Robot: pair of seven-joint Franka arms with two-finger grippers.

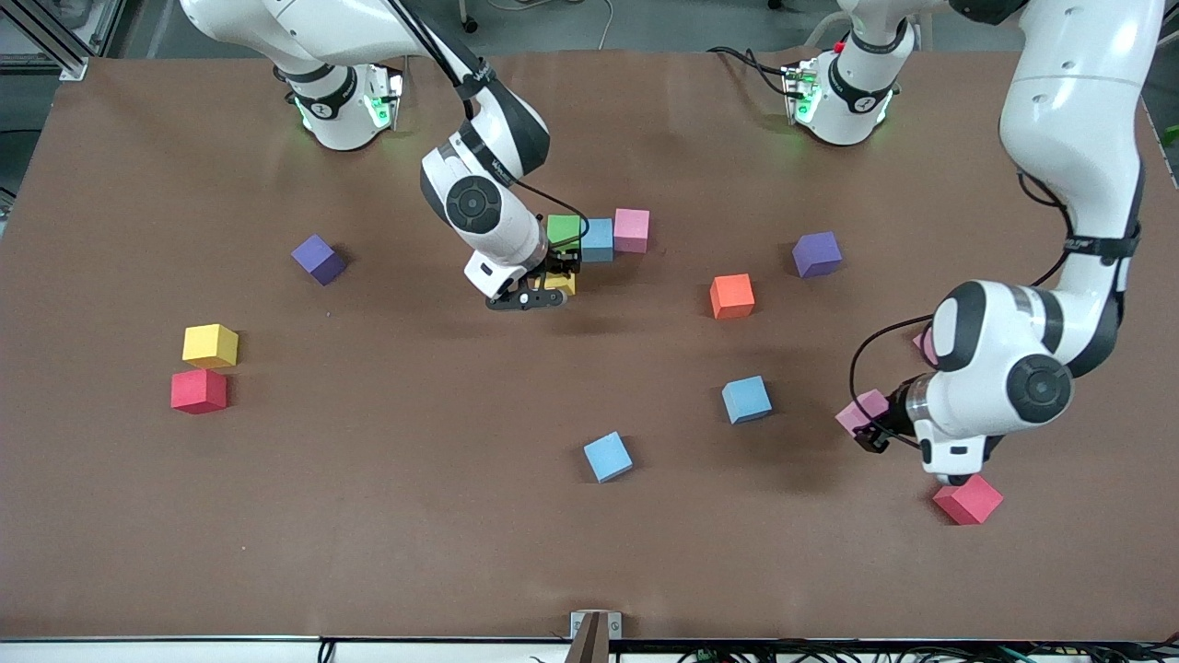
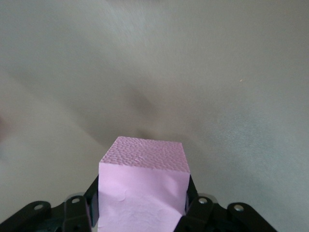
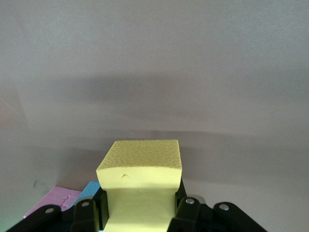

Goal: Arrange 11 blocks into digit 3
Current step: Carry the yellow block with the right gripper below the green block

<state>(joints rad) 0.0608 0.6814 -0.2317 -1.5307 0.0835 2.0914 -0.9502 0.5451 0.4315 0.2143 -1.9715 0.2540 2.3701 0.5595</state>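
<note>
Matte cubes: yellow block [image 3: 140, 181] in right pincer [image 3: 140, 203]; pink block [image 2: 142, 186] (dimpled top) in left pincer [image 2: 142, 208]

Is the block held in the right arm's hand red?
No, the right hand is closed on a yellow block, as its wrist view shows.

Around the green-blue-pink row [image 1: 597, 236], bare table [image 1: 414, 479] lies open nearer the camera. The orange block [image 1: 731, 296] stands near it toward the left arm's end.
</note>
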